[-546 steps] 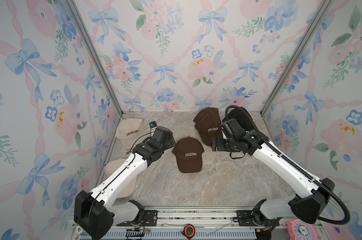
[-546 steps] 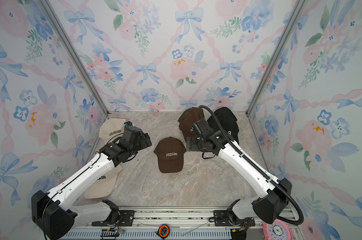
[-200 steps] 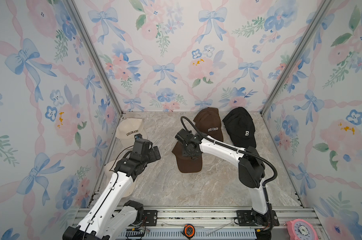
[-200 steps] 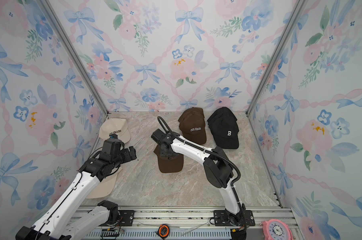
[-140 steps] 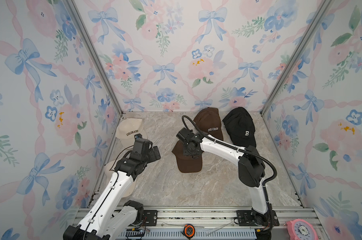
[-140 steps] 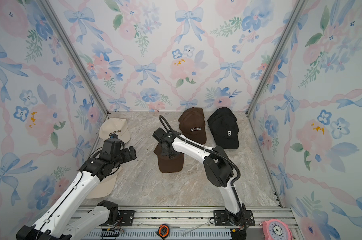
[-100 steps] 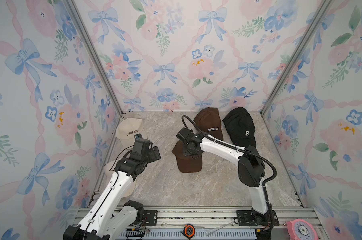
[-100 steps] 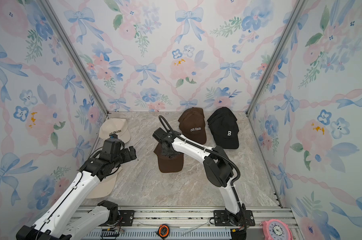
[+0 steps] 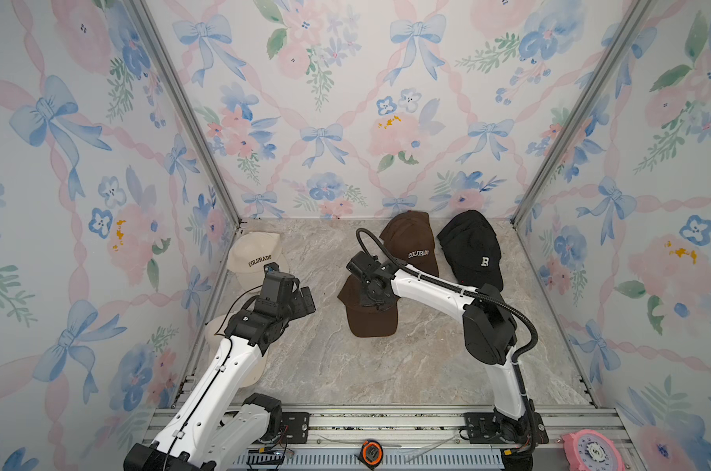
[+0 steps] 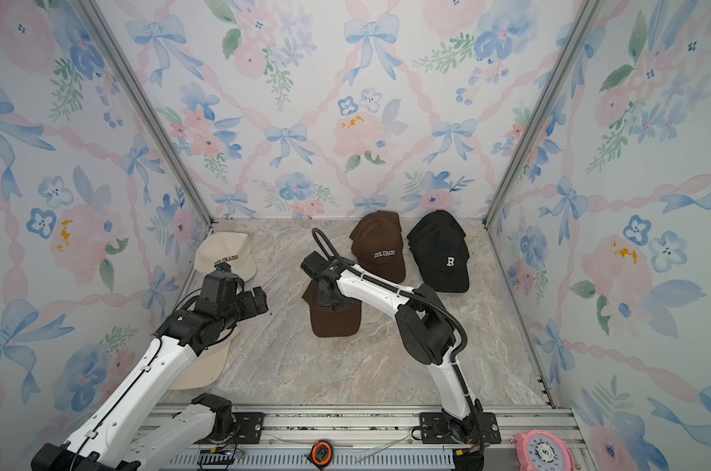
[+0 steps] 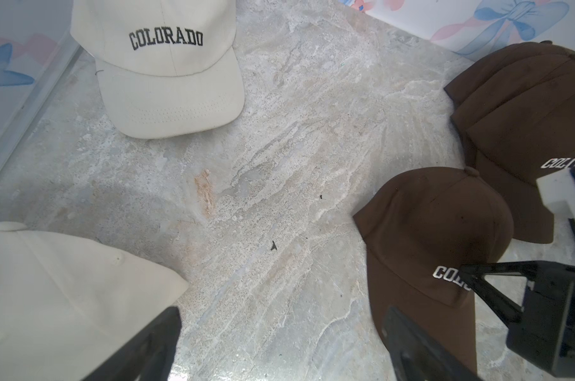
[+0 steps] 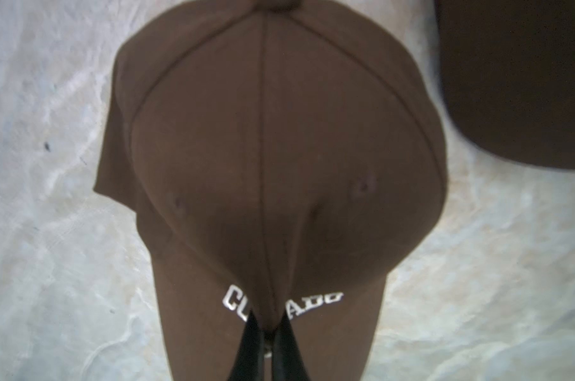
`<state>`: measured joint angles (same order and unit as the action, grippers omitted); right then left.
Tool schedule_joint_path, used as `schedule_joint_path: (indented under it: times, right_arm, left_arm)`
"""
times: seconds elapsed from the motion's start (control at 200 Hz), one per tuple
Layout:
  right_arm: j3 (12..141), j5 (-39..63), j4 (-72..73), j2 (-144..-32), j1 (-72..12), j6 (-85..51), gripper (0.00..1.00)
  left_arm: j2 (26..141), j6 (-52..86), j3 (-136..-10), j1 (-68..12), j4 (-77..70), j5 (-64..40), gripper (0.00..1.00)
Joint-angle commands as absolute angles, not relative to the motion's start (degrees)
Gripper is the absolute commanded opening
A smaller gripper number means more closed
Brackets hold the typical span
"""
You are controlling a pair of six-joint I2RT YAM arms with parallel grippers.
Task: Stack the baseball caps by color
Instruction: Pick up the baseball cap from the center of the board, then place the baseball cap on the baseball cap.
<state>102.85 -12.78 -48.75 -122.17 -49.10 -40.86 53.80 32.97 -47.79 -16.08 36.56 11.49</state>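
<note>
Browns nearly stacked, creams still apart

My right gripper [image 12: 267,333] is pinching the loose brown cap [image 9: 372,316]; left gripper [image 11: 279,343] gaping, idle.

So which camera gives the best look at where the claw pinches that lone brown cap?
The right wrist view: the right gripper is shut on the lone brown cap, bunching its lettering. In both top views the arm hides the pinch. The left wrist view shows it from the side.
</note>
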Motion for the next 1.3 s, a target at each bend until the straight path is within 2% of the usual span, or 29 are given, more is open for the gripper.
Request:
schedule_joint_path:
  times: [0.0, 0.315, 0.8, 1.125, 1.295]
  right_arm:
    - [103.3, -12.3, -49.8, -123.5, -48.5, -40.6, 0.00]
    - [102.5, -12.1, -50.7, -121.0, -48.5, -39.5, 0.00]
    - [101.1, -11.0, -55.3, -110.1, -46.8, -31.3, 0.00]
    - [95.8, -9.1, -57.3, -99.7, -36.8, -21.4, 0.00]
    - [91.7, -8.0, -54.3, -96.0, -30.8, -15.4, 0.00]
  left_arm:
    - [52.7, 32.6, -48.5, -15.7, 37.1, 12.0, 0.98]
    - [54.0, 32.4, -49.5, -15.4, 36.9, 12.7, 0.98]
    - [59.6, 30.0, -53.9, -15.2, 34.4, 13.1, 0.98]
    - [67.0, 32.3, -58.6, -15.7, 29.8, 6.6, 0.98]
    - [71.9, 32.5, -62.4, -19.0, 28.1, 6.5, 0.98]
